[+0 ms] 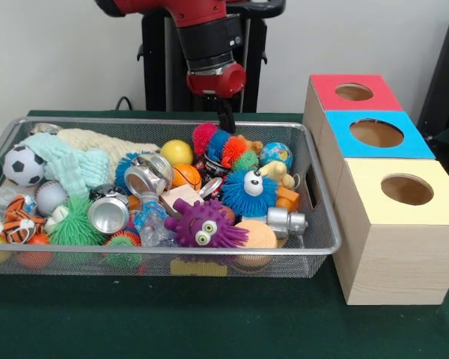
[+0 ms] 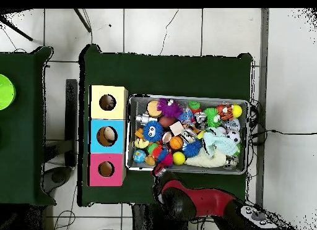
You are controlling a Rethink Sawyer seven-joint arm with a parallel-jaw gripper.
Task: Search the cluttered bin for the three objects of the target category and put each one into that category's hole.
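The red and black robot arm (image 1: 209,41) comes down over the far rim of the silver wire-mesh bin (image 1: 320,224), which sits on a dark green table (image 1: 209,321). Its dark gripper (image 1: 226,116) hangs just above the rainbow-coloured spiky caterpillar toy (image 1: 224,146) near the bin's far edge; whether its fingers are apart or together cannot be told, and nothing can be seen held in it. The bin is packed with clutter: a black and white soccer ball (image 1: 22,164) at the left end, a pale green knitted cloth (image 1: 67,161) beside it, a yellow ball (image 1: 176,152) and a small orange basketball (image 1: 185,176) near the middle, a blue fuzzy creature with big eyes (image 1: 248,191), a purple spiky creature with green eyes (image 1: 204,224) at the near rim, shiny metal cans (image 1: 108,215), and a tiger-striped ball (image 1: 19,221) toward the near left corner. Just beside the bin's right end stands a row of three wooden boxes, each with a round hole in its lid: a red-topped box (image 1: 354,91) farthest back, a blue-topped box (image 1: 376,133) in the middle, and a yellow-topped box (image 1: 404,191) nearest. In the overhead view a pale object lies inside the blue box's hole (image 2: 108,136).
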